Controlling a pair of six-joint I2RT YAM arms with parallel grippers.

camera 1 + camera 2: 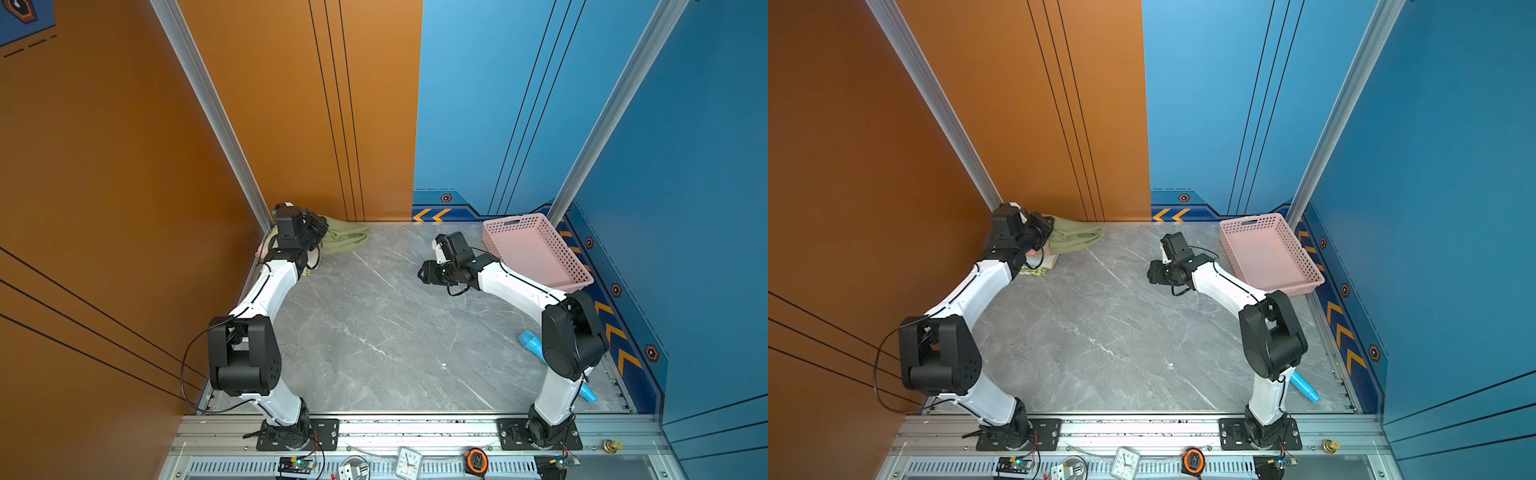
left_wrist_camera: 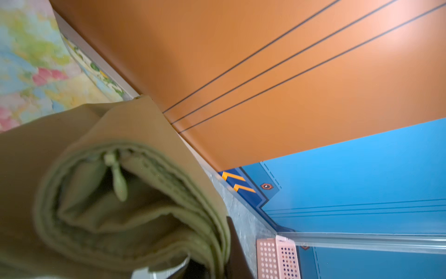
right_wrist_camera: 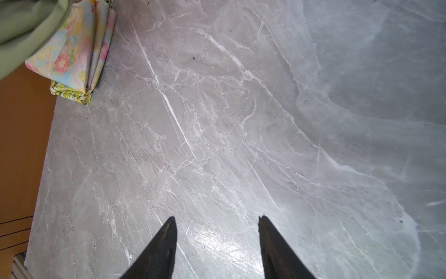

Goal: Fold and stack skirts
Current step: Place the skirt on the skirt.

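In the far left corner, the left hand [image 1: 320, 229] clenches the folded green skirt [image 1: 351, 237] by the back wall, above the stacked flowered skirt [image 3: 72, 48] and lemon skirt [image 3: 70, 94] — open desk [image 1: 374, 332] between — then the right hand [image 3: 217, 222], spread and empty, near the basket [image 1: 536, 224].

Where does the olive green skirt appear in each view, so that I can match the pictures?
In a top view: olive green skirt at the far left corner of the table, against the orange wall.
In a top view: the skirt in the same corner.
Left wrist view: a folded bundle filling the near foreground.
Right wrist view: only an edge, in a picture corner, beside the floral skirt.
Shared landmark: the orange wall, in all four views.
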